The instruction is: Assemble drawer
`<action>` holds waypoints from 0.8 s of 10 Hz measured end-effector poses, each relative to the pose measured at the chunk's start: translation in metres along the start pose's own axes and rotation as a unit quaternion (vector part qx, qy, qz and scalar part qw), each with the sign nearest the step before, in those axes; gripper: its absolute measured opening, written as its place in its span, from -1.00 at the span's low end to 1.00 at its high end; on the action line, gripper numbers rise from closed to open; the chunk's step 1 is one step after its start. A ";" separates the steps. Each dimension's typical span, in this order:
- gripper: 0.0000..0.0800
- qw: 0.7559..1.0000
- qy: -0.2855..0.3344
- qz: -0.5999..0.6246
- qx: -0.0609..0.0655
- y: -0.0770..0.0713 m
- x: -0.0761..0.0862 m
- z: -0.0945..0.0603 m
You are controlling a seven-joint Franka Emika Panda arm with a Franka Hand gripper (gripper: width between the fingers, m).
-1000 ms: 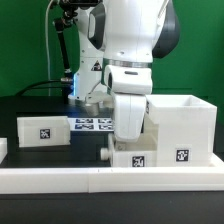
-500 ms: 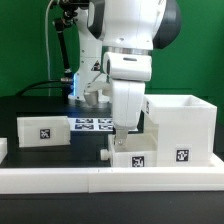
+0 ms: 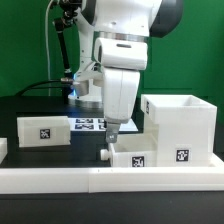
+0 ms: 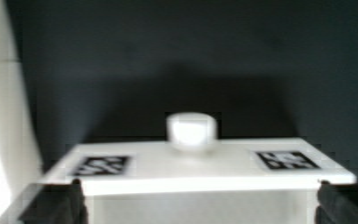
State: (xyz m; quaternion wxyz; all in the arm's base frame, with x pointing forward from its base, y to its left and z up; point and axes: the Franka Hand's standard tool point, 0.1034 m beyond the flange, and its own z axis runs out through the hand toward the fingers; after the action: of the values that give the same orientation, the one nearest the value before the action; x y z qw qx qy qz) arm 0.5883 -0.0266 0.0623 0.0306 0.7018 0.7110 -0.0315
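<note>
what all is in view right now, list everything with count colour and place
shell: 1, white, tagged, exterior view's right
small trays: 2, white, tagged; one at exterior view's left, one beside the shell under the claw
marker board: 1, white with tags, flat behind the trays
border rail: 1, white, along the front
table: 1, black
arm: 1, white, centre
claw: 1, dark, open, over the middle tray

backdrop: green wall (image 3: 25,40) | table (image 3: 30,106): black top | front edge: low white rail (image 3: 60,181)
</note>
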 end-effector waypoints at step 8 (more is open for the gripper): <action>0.62 1.000 0.026 -0.002 0.013 0.000 -0.030 0.011</action>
State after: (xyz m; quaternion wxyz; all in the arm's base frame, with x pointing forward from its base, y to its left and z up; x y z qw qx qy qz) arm 0.5885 -0.0579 0.0537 0.0029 0.7013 0.7125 -0.0226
